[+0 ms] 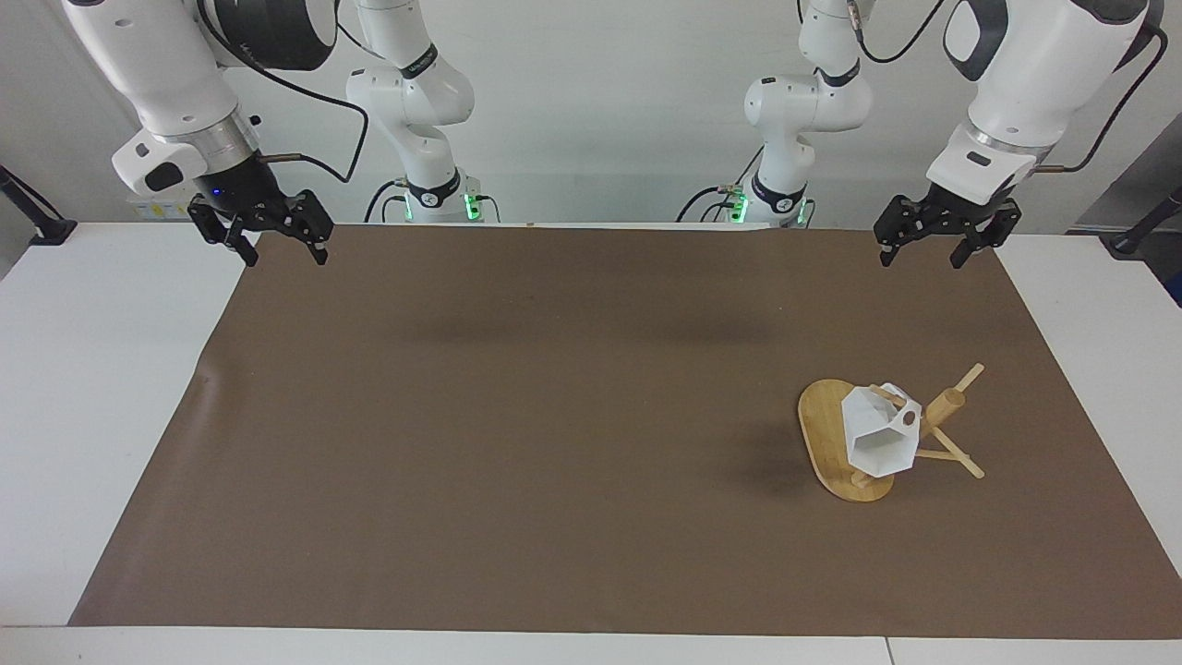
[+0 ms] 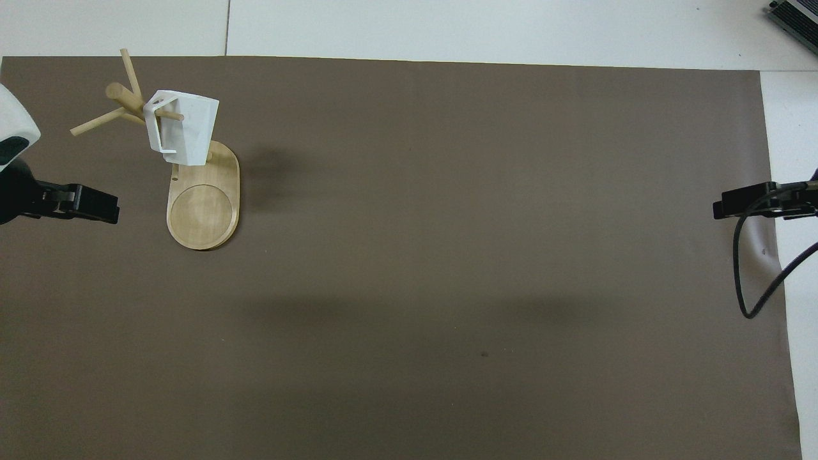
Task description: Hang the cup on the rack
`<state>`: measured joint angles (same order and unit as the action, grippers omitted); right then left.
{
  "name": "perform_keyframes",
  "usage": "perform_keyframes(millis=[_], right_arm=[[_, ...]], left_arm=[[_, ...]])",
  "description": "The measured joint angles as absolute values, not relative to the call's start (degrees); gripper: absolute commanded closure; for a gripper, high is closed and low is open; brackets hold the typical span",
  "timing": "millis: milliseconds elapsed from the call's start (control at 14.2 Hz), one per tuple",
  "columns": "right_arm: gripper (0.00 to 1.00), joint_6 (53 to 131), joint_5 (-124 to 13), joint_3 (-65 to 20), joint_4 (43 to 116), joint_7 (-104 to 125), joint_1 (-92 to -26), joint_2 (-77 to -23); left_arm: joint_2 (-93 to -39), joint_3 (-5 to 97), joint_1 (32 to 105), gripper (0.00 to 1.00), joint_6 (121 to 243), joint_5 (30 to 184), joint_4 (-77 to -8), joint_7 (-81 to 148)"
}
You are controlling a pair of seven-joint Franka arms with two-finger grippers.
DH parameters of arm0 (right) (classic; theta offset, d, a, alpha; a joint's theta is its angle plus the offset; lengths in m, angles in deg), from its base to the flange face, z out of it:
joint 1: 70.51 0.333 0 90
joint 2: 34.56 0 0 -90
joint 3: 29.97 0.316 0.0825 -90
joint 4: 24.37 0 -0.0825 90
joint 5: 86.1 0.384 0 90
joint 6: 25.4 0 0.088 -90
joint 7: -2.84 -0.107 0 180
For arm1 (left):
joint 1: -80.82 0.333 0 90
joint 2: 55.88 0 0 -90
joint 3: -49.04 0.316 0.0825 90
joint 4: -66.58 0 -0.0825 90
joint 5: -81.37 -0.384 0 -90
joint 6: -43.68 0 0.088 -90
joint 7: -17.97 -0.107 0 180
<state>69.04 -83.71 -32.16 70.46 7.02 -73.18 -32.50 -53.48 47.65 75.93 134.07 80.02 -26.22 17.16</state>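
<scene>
Facing view: our open, empty left gripper (image 1: 946, 244) and right gripper (image 1: 259, 240) hang well above the cup (image 1: 879, 432), which could slide off its rack (image 1: 825, 427) peg if jolted.

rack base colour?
Light bamboo tan: the rack base is a flat oval with a round inset, clearest in the overhead view.

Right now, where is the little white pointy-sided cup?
The small white faceted cup hangs by its handle on a peg of the light bamboo rack, over the rack's oval base, toward the left arm's end of the table.
</scene>
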Motion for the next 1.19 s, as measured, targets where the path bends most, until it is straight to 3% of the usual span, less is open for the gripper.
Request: perform_keyframes(millis=[281,1195], right_arm=[[0.0,69.04,-83.71,-32.16,70.47,7.02,-73.18,-32.5],[0.0,69.04,-83.71,-32.16,70.48,7.02,-73.18,-32.5]], left_arm=[[-53.48,47.7,75.96,0.0,130.02,79.99,-23.02,17.15],[-52.98,47.69,75.95,0.0,129.88,81.79,-22.06,17.14]])
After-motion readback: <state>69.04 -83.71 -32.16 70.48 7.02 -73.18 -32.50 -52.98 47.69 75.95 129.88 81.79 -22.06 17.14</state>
